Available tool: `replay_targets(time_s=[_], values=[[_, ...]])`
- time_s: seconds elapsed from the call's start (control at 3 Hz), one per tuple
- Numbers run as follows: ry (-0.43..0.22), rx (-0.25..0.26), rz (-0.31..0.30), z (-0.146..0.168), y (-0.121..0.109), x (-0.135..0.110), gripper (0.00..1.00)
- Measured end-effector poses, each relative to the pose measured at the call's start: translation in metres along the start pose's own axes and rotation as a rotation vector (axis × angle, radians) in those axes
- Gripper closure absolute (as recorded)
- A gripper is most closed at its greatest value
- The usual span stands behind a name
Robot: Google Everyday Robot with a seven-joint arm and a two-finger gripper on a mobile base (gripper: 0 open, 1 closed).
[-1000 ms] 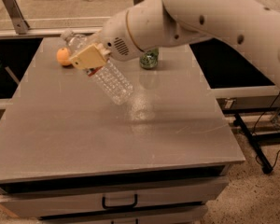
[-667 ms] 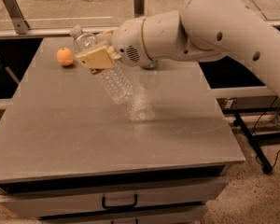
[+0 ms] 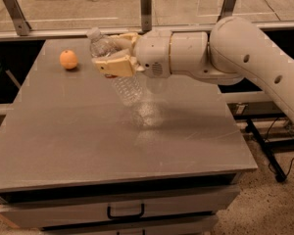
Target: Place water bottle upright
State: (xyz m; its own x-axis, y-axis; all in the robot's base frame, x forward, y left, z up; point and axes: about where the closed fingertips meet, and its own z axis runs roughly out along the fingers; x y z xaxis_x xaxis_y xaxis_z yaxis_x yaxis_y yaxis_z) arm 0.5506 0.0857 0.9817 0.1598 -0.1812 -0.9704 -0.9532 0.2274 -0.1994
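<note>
— Where's the water bottle (image 3: 128, 88)?
— In my gripper (image 3: 108, 52), over the middle of the grey surface (image 3: 63, 141). It's tilted, white cap up toward the far left, base down to the right.
— Fingers?
— The tan fingers (image 3: 115, 66) are clamped around its middle. An orange (image 3: 68, 59) sits far left, well apart.

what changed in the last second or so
The gripper, shut on the water bottle throughout, has turned it nearer to upright; it is still tilted, cap to the far left. The wrist has swung level. The orange and table are unchanged.
</note>
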Motion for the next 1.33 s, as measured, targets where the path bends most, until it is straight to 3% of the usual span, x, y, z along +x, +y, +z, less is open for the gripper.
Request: replay_targets(time_s=[0.33, 0.67, 1.33], values=[[-0.086, -0.019, -0.039, -0.005, 0.000, 0.009, 1.00], [-0.156, -0.018, -0.023, -0.009, 0.001, 0.020, 1.00], [-0.233, 0.017, 0.035, -0.023, -0.008, 0.035, 0.59]])
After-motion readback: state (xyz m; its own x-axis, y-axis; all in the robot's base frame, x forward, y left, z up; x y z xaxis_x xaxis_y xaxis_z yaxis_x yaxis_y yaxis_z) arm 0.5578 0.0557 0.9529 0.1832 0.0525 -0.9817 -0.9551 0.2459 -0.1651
